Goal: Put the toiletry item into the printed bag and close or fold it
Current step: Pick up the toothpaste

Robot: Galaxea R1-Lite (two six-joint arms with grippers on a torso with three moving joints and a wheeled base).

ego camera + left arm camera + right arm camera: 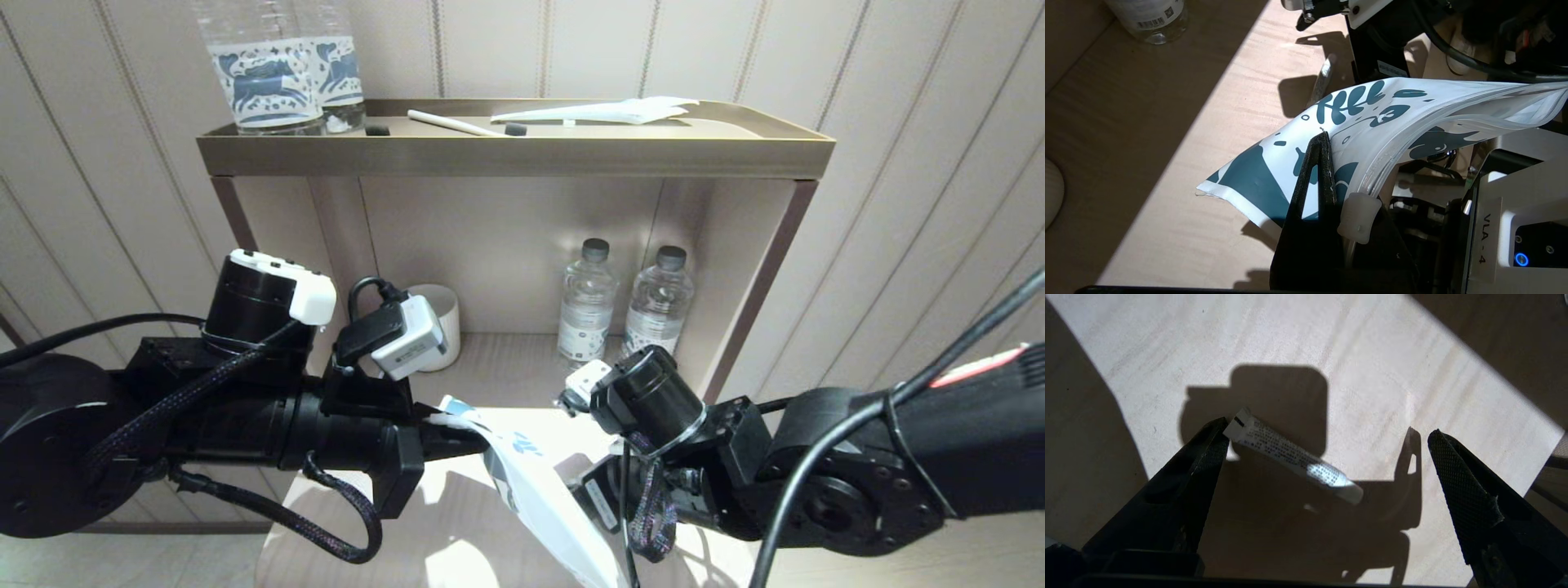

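The printed bag (pixel 535 490), white with dark blue print, hangs slanting above the light wooden table (pixel 457 523). My left gripper (pixel 445 420) is shut on its upper corner. In the left wrist view the fingers (pixel 1314 171) pinch the bag (pixel 1372 118) beside its white zip slider (pixel 1357 216), and the mouth gapes slightly. The toiletry item, a slim white printed tube (pixel 1294 461), lies flat on the table, mostly in shadow. My right gripper (pixel 1327 428) hovers open over it, one finger by the tube's crimped end, not touching that I can see.
A shelf unit stands behind the table. Its brass top tray (pixel 514 151) carries two large horse-label bottles (pixel 277 73), a white stick (pixel 453 124) and a white packet (pixel 604 112). In the niche stand two small water bottles (pixel 588 302) and a white cup (pixel 447 320).
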